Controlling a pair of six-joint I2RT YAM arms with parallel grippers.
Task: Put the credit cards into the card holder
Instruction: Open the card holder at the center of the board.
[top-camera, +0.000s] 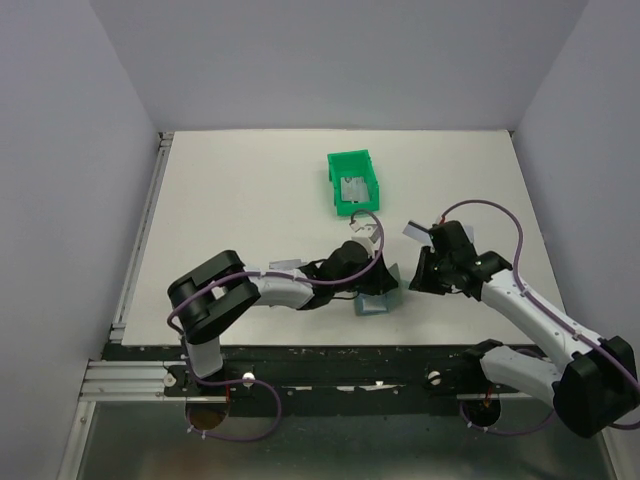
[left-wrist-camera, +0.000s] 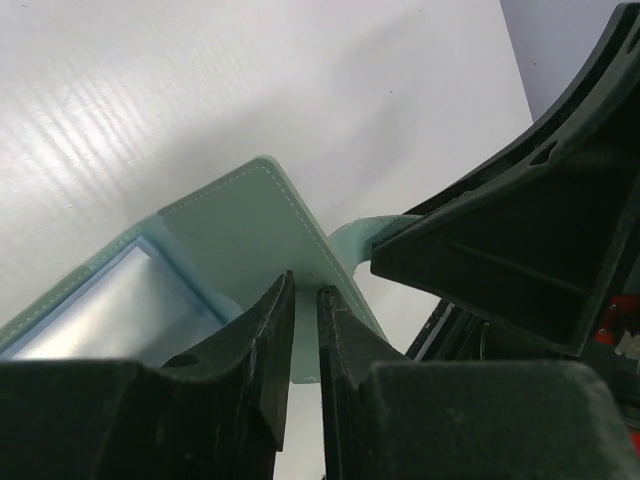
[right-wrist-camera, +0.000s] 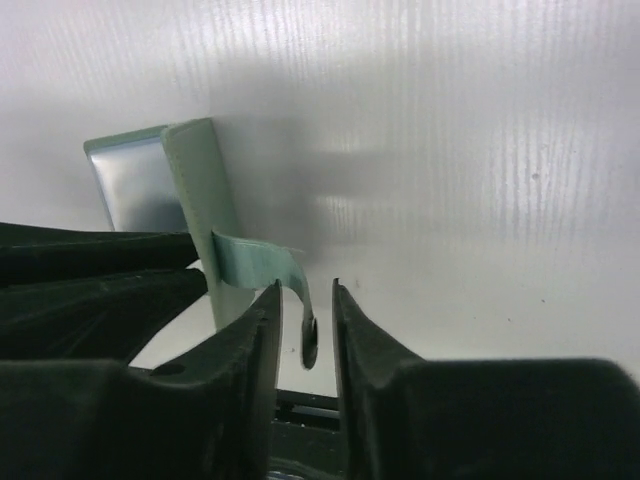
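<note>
The card holder stands partly unfolded on the table near the front edge, between the two arms. My left gripper is shut on the lower edge of its grey-green cover, and a shiny pale pocket shows inside. My right gripper is open. The holder's strap with its snap hangs loose between the fingers, touching neither. One silvery credit card lies in the green bin. In the top view the left gripper and the right gripper flank the holder.
The green bin stands behind the holder, mid-table. The right gripper's black body sits close to the holder's right side in the left wrist view. The table's front rail runs just below the holder.
</note>
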